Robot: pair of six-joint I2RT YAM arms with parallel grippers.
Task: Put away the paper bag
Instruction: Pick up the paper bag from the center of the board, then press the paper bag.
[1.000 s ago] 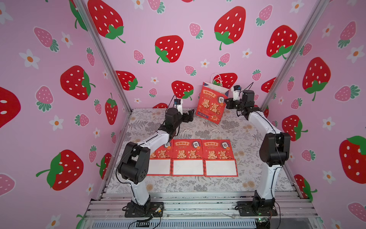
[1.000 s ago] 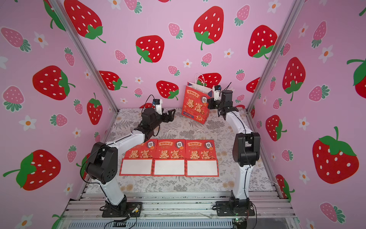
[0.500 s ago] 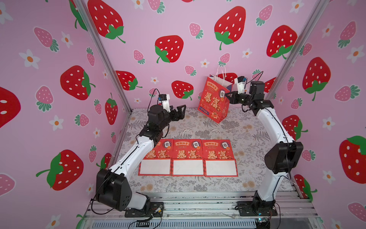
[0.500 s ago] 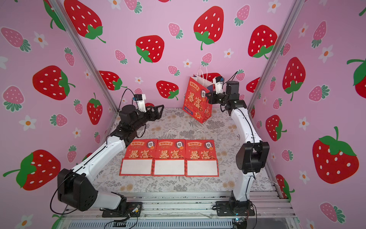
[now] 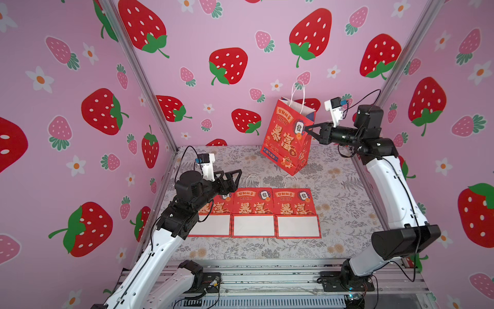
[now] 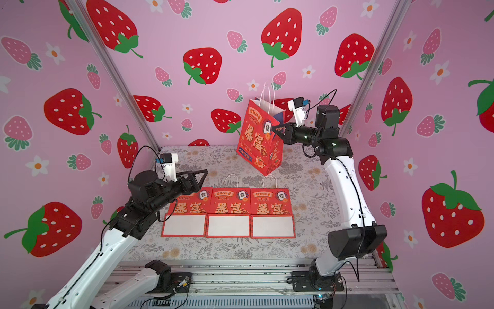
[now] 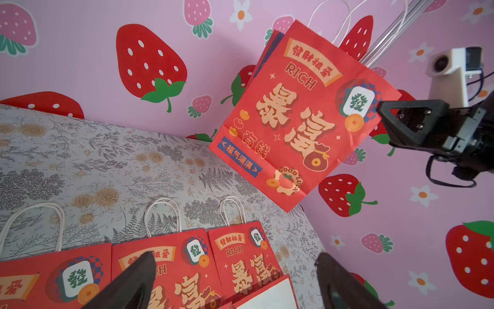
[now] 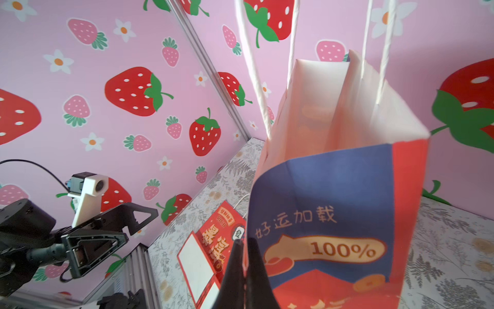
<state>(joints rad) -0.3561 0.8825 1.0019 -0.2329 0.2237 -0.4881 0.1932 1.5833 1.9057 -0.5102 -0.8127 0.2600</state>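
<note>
Holding the paper bag (image 5: 287,136) at its side edge, the right gripper (image 5: 307,130) has its jaws pressed together on the paper, just beside the mahjong-tile emblem printed on the red front panel. In both top views the bag sits right of centre in the upper half of the frame (image 6: 260,139), in front of the strawberry-print back wall (image 5: 240,32).

Bag condition:
- Tilted, with its top leaning toward the right of the frame and one bottom corner lowest.
- In the left wrist view the bag (image 7: 294,120) appears clear of the table (image 5: 342,192).
- Mouth open. The right wrist view shows the pale interior and the blue side gusset marked "100%" (image 8: 334,214), with the right gripper (image 8: 244,242) clamped on the fold where gusset and front panel meet.
- The white cord handles (image 5: 299,93) stand upward above the rim.

Left gripper (image 5: 235,178): jaws spread wide, holding nothing. It hovers at the left of centre in the frame (image 6: 200,179), over the far end of the leftmost bag in the row below. It is well apart from the held bag.

Three flat bags (image 5: 252,211) of the same red design lie side by side in a row at the centre of the table, edges touching, white bases toward the bottom of the frame. The left arm covers part of the leftmost one.
</note>
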